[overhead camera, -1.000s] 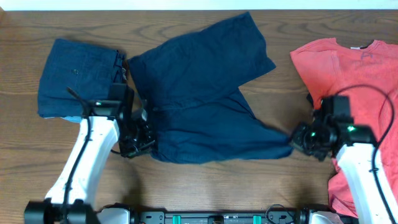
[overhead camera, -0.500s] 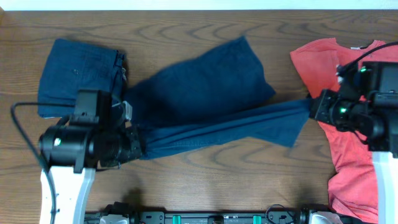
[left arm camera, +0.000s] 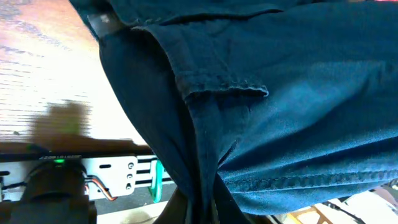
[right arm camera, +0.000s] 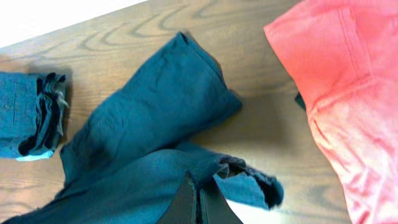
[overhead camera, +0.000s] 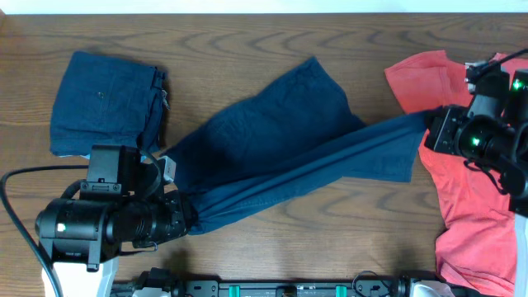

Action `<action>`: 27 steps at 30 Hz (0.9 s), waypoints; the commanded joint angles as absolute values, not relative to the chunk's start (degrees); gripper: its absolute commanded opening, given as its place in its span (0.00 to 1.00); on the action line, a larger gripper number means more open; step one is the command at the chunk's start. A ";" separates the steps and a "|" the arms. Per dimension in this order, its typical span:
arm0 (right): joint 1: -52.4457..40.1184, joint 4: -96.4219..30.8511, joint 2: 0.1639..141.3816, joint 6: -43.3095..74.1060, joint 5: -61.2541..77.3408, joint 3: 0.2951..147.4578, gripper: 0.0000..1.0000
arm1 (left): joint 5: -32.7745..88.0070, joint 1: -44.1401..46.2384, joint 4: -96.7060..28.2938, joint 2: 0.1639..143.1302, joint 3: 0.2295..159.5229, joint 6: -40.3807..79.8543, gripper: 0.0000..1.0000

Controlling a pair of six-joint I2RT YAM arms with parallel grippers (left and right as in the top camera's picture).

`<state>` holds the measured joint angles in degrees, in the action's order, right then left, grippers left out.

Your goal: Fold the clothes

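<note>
Between the two arms, dark navy shorts [overhead camera: 280, 144] stretch across the table [overhead camera: 247, 41]. Left hand [overhead camera: 188, 221] clenched on one end, right hand [overhead camera: 427, 132] clenched on the other. Folded navy pieces [overhead camera: 103, 103] far left; coral-red T-shirt [overhead camera: 462, 214] right.

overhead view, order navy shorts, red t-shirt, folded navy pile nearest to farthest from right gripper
From the right gripper:
1. navy shorts, held in it, centre.
2. red T-shirt, just beneath, right side.
3. folded navy pile, far left.
</note>
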<state>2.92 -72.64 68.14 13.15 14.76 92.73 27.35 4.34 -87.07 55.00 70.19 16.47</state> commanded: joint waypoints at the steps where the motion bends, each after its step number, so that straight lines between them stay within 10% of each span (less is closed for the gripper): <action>1: 2.44 -69.30 71.20 12.01 9.93 94.00 0.01 | 23.07 3.92 -87.59 55.11 68.29 17.32 0.06; 23: -8.51 -23.24 109.43 12.16 18.70 94.00 0.03 | 4.23 3.92 -60.88 76.60 53.95 24.58 0.09; 25: -9.45 -18.92 113.49 12.16 17.47 94.02 0.66 | 1.41 3.92 -58.17 80.07 53.95 24.53 0.38; 27: -9.47 -18.63 115.61 12.16 17.39 94.02 0.89 | -0.21 3.84 -57.65 82.56 54.13 24.53 0.49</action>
